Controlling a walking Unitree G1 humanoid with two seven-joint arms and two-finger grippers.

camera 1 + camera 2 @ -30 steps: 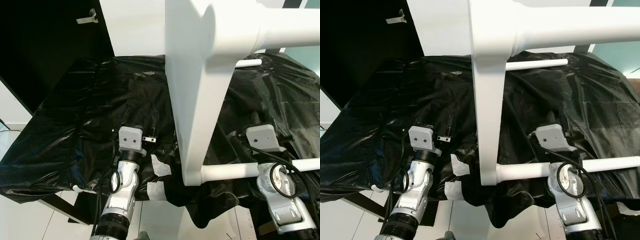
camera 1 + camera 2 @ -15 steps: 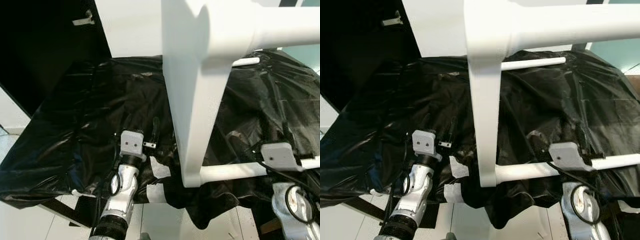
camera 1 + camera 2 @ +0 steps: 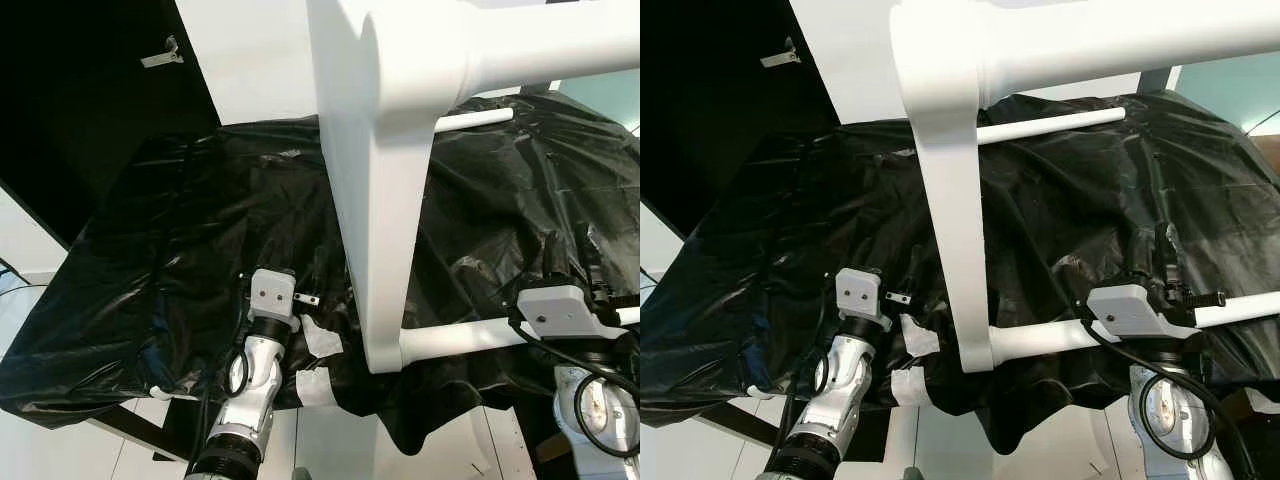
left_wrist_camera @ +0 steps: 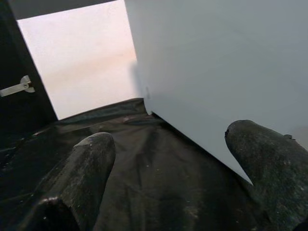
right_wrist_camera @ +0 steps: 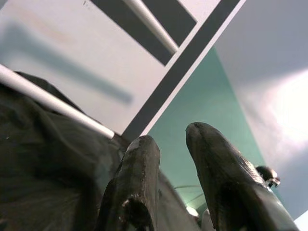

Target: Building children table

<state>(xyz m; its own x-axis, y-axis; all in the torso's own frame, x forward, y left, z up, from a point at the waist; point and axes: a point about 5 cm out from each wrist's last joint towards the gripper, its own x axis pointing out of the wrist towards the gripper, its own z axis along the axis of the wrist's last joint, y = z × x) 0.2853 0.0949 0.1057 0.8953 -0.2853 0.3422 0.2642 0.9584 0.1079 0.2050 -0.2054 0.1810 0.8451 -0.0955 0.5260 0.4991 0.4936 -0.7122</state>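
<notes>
While the left end effector (image 4: 168, 183) gapes beside the white table frame (image 3: 375, 200), the right end effector (image 5: 175, 180) (fingers slightly parted) grips nothing.

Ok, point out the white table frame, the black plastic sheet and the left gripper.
white table frame (image 3: 375, 220), left eye view, on its broad upright leg.
black plastic sheet (image 3: 200, 220), left eye view, on its left half.
left gripper (image 4: 168, 168), left wrist view, midway between the fingertips.

A room in a home, used as an assembly spot: a surface draped in black plastic sheeting (image 3: 200, 230), a dark door with a metal handle (image 3: 160, 57), white walls (image 3: 250, 60), pale tiled floor (image 3: 60, 450), and a teal wall (image 5: 202, 96) beyond the right gripper (image 5: 173, 144).
</notes>
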